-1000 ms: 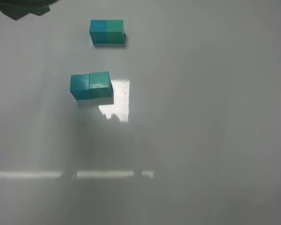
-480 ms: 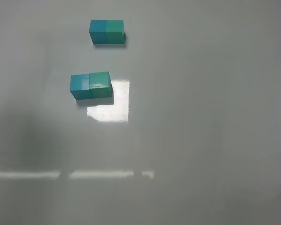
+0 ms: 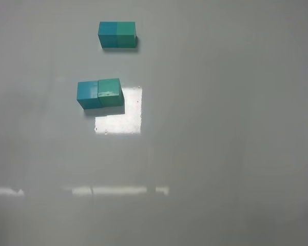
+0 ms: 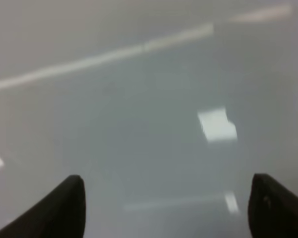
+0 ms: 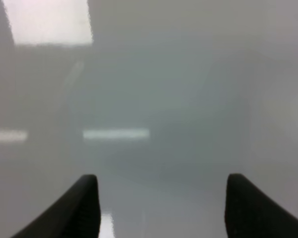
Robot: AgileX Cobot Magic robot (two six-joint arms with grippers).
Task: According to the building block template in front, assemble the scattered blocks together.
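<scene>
The building block template [image 3: 117,34], a teal-blue and green two-cube bar, lies at the back of the grey table. In front of it the teal-blue cube [image 3: 87,94] and the sea-green cube [image 3: 110,92] sit side by side, touching, blue on the left; the green one is turned slightly. Neither arm shows in the exterior high view. My left gripper [image 4: 169,206] is open over bare table in the left wrist view. My right gripper [image 5: 161,206] is open over bare table in the right wrist view. No block shows in either wrist view.
The table [image 3: 220,154] is a glossy grey surface with a bright square light reflection [image 3: 124,117] just right of and below the two cubes and a pale reflected strip [image 3: 113,190] near the front.
A dark shape at the top left corner has left the view. The shadow over the bright reflection has withdrawn. The blocks have not moved.
</scene>
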